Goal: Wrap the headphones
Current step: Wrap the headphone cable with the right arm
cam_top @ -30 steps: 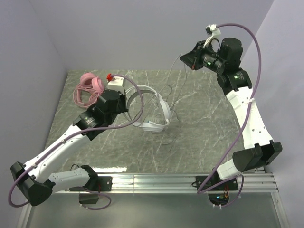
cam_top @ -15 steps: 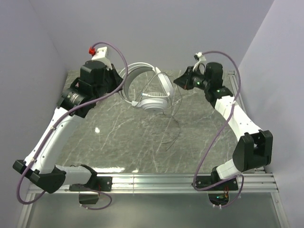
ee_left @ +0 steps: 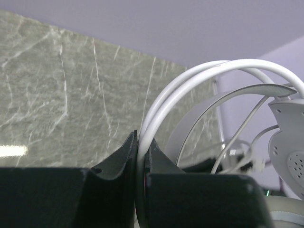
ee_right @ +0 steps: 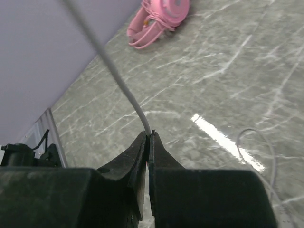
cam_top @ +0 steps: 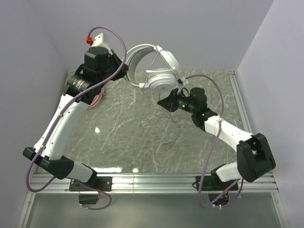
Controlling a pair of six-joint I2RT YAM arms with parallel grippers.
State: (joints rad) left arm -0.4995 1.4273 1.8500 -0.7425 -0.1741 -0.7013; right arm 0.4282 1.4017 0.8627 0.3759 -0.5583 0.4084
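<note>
**A:** Where did we find the white headphones [cam_top: 159, 71]?

**B:** We saw them up in the air, well clear of the table [cam_top: 118, 135], at the far side near the back wall [cam_top: 190, 28]. The left gripper [ee_left: 141, 142] was clenched on the headband [ee_left: 190, 83], at its end away from the ear cups. In the left wrist view, the two thin white hoops of that band ran straight down between the two fingers.

**A:** And the ear cups?

**B:** We made out one ear cup [ee_left: 289, 142] at the right edge of that same view. From the top camera both cups hung on the side nearer the right arm.

**A:** What did we note of the right gripper [ee_right: 148, 135]?

**B:** It sat lower, below the cups and above the middle of the table. It was pinched tight on the thin cable [ee_right: 137, 107], which rose out of the fingertips toward the upper left of the right wrist view.

**A:** Did the rest of the cable hang free?

**B:** We saw loose loops of it trailing down onto the table under the right gripper.

**A:** And the pink headphones [ee_right: 166, 9]?

**B:** They lay on the table at its far left, with the pink cord bunched against them. From above, the left arm hid most of them from us.
</note>
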